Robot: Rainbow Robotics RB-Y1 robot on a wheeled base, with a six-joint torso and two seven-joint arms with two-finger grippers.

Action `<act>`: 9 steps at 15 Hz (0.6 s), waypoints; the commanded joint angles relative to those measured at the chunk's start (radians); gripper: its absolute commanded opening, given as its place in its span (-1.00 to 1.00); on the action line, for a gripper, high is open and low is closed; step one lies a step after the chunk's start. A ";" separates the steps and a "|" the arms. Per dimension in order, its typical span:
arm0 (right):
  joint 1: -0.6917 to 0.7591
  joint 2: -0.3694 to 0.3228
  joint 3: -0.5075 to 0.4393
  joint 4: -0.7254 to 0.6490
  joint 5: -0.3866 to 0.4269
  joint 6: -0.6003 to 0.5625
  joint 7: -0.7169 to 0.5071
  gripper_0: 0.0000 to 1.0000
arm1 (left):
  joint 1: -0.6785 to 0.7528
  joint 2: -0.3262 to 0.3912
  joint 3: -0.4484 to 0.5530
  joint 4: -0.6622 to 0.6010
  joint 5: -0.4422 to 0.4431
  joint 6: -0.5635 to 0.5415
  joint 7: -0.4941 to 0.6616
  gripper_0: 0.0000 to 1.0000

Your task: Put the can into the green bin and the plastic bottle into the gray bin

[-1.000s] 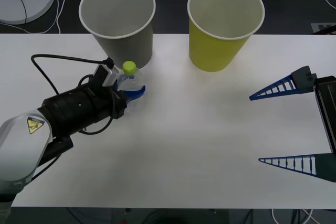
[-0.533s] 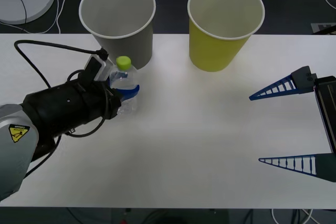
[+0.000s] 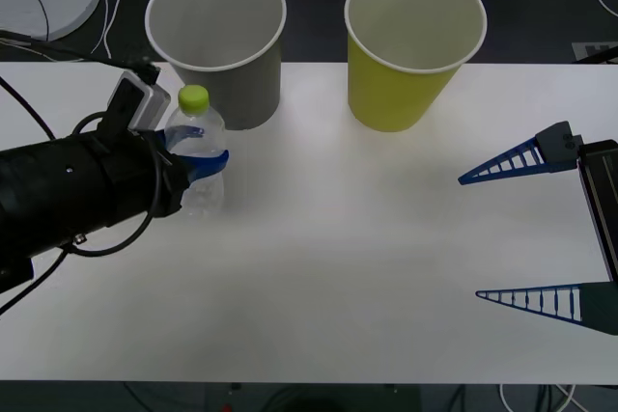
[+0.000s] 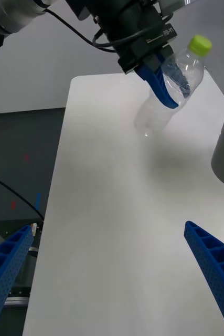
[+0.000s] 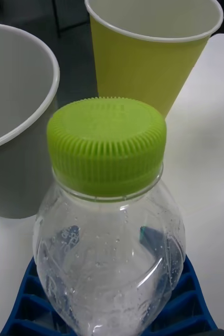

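A white table (image 3: 367, 258) carries the gray bin (image 3: 220, 41) and the green bin (image 3: 410, 45) along its far edge.

Plastic bottle (image 3: 196, 156) before the gray bin (image 3: 217, 41); green bin (image 3: 410, 45) to its right.

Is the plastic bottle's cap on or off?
On. The lime-green cap sits on the neck of the plastic bottle, which the left gripper holds near the gray bin.

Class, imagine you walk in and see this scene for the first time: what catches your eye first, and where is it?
First, the plastic bottle with its lime-green cap, clamped in the left hand just in front of the gray bin. Next, the green bin standing beside the gray one at the table's far edge. The right hand waits open at the table's right side.
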 commanded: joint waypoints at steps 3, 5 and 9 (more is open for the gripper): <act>0.000 0.000 0.000 0.000 0.000 0.000 0.000 1.00 | -0.023 0.017 0.116 -0.059 0.009 -0.141 0.069 -1.00; 0.000 0.000 0.000 0.000 0.000 0.000 0.000 1.00 | -0.024 0.020 0.161 -0.058 0.003 -0.145 0.072 -1.00; 0.000 0.000 0.000 0.000 0.000 0.000 0.000 1.00 | -0.032 0.023 0.211 -0.058 -0.025 -0.145 0.112 -1.00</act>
